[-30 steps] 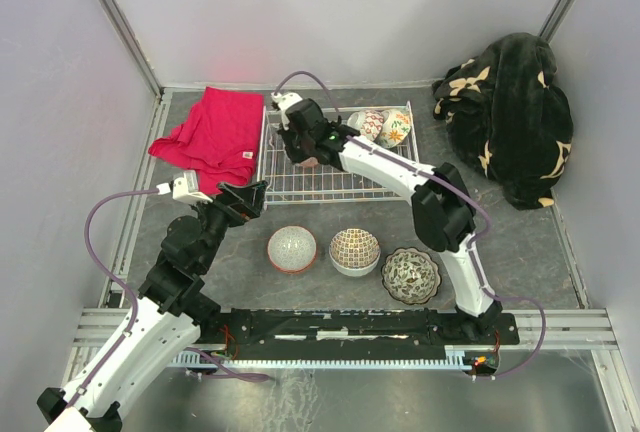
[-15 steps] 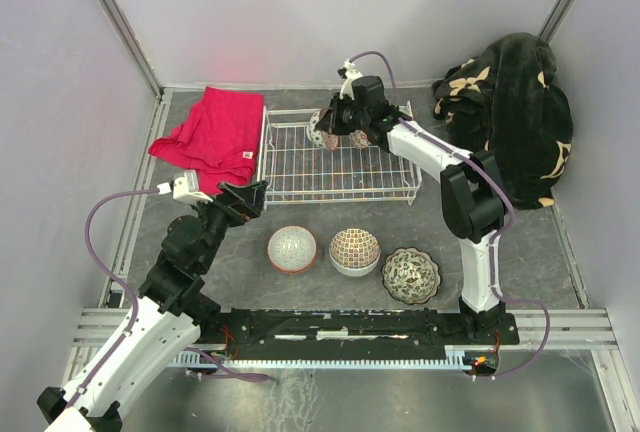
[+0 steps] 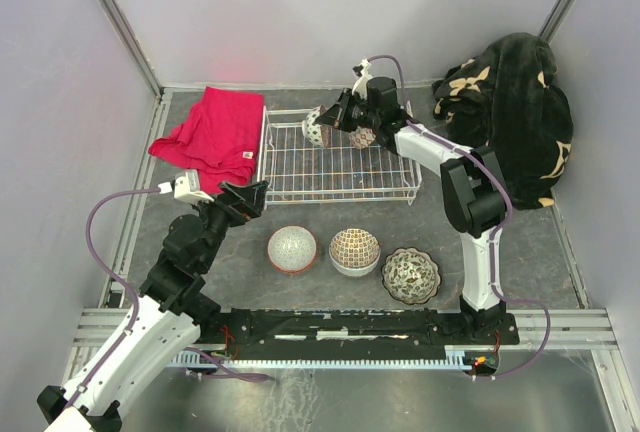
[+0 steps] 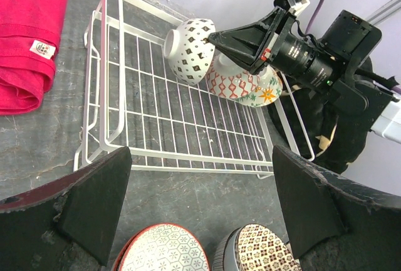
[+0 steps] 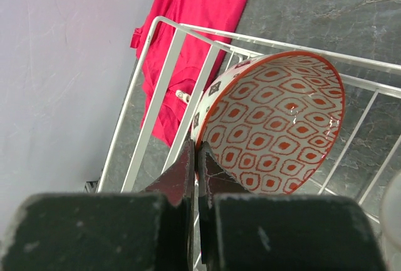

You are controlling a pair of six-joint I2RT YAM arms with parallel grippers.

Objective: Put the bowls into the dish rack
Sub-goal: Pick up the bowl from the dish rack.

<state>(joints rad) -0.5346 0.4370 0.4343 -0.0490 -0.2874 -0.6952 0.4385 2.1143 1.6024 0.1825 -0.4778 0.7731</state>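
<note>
R gripper (image 3: 336,119) had shifted within the last sec. from over the left part of the dish rack (image 3: 335,197) to its upper-middle, up against the stored pair. Jaws were pinched tight on the rim of the held bowl (image 3: 316,127), one finger inside, one outside (clear in R wrist view). The bowl was tipped on edge, white w/ dark diamonds outside, orange lattice inside. Whether it rested on the wires or hung just above: could not tell. In L wrist view it sat just beside two racked bowls (image 4: 241,86) at upper centre of frame; contact betw. them not confirmed. Assessment: transfer nearly complete, release pending, so this would be the third bowl racked. Outstanding: three bowls (image 3: 355,249) in a row on the table (image 3: 530,252), centre of top view, below the rack's near rim. L gripper (image 3: 245,195) stood spread wide, holding nothing, lower left of the rack and near the leftmost of the row. Surroundings: red cloth (image 3: 215,132) left of the rack, black blanket (image 3: 510,117) at upper right, neither inside the rack. Obstructions: none seen on the free wires at left; the risk judged was the tipped bowl knocking its neighbours on release.
</note>
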